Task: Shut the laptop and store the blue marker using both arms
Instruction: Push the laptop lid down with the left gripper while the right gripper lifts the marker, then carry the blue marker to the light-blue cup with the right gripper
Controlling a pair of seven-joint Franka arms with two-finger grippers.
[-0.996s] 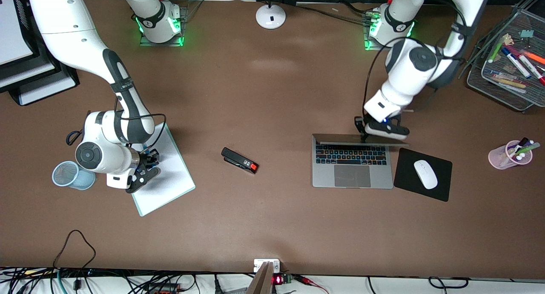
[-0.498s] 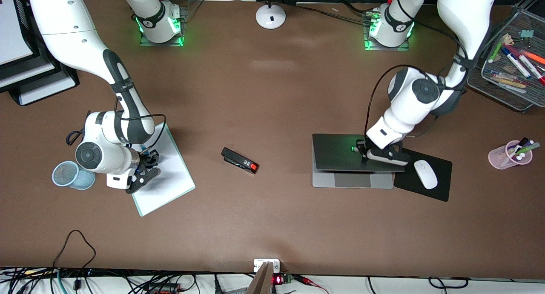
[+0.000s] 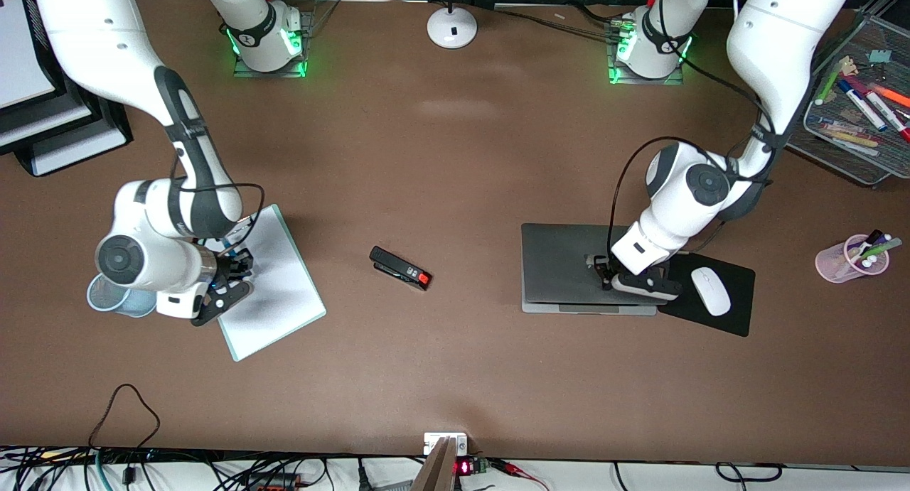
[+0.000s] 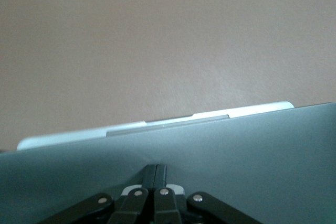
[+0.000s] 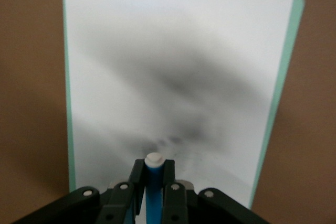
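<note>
Left end effector [image 3: 601, 272], fingers together, presses the laptop [image 3: 561, 263] lid nearly flat; pushing harder risks stressing it. Right end effector [image 3: 229, 267], clamped on the blue marker [image 5: 154, 192], hangs over the clipboard [image 3: 274, 285]; the blue mesh cup [image 3: 106, 295] sits at nine o'clock, easily knocked.

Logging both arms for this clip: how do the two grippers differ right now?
The left gripper is shut with nothing between its fingers, pressing the laptop lid nearly flat. The right gripper is shut on the blue marker above the clipboard. Both point downward.

No legible text, arm markings perhaps unreadable
</note>
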